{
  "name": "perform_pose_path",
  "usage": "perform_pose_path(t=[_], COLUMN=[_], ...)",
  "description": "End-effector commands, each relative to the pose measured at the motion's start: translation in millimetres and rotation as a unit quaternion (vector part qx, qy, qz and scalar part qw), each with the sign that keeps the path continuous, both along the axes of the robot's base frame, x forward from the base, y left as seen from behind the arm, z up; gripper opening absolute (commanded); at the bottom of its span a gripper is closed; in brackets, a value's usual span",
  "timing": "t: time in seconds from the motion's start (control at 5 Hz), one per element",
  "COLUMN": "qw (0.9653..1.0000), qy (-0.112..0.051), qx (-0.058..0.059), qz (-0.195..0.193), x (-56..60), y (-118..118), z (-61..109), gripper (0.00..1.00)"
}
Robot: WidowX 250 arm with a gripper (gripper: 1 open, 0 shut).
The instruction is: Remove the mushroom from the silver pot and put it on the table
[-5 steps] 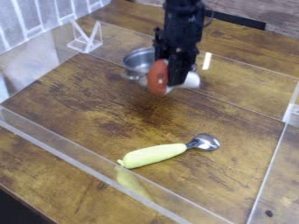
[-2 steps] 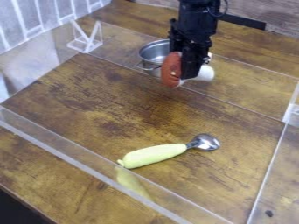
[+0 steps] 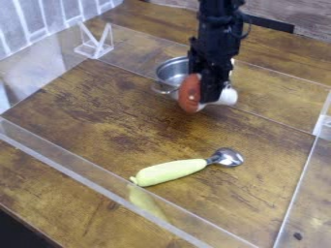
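Black fingers (image 3: 195,81) grip the reddish mushroom (image 3: 191,94), partly hiding it and the silver pot (image 3: 169,72).

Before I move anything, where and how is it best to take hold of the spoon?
I would grip the spoon at the middle of its thick yellow-green handle, coming from above, with fingers across its two long sides. It lies flat, and the handle looks fuller than the thin neck.

Black arm (image 3: 220,34) cut off by top edge. Right part of silver pot (image 3: 169,74) hidden behind gripper (image 3: 202,91); pot's inside too small to read. Mushroom (image 3: 191,94) partly covered by the dark fingers, blurred; fingertip contact unclear.
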State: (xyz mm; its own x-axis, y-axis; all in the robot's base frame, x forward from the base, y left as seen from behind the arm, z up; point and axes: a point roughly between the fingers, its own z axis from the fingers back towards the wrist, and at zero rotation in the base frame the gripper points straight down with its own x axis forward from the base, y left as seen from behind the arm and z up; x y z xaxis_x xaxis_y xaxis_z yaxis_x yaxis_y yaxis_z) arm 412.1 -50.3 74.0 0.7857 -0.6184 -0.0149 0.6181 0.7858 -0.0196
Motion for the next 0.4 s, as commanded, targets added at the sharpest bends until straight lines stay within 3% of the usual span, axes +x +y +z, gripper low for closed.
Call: perform_pose_path(t=[0.0,0.2], qw=[0.9983,0.9981], qy=[-0.057,-0.061], qx=[-0.006,-0.005], qz=[0.000,0.005], x=[9.0,15.4], y=[2.6,9.9], z=[33.7,28.0], gripper=[0.00,0.00])
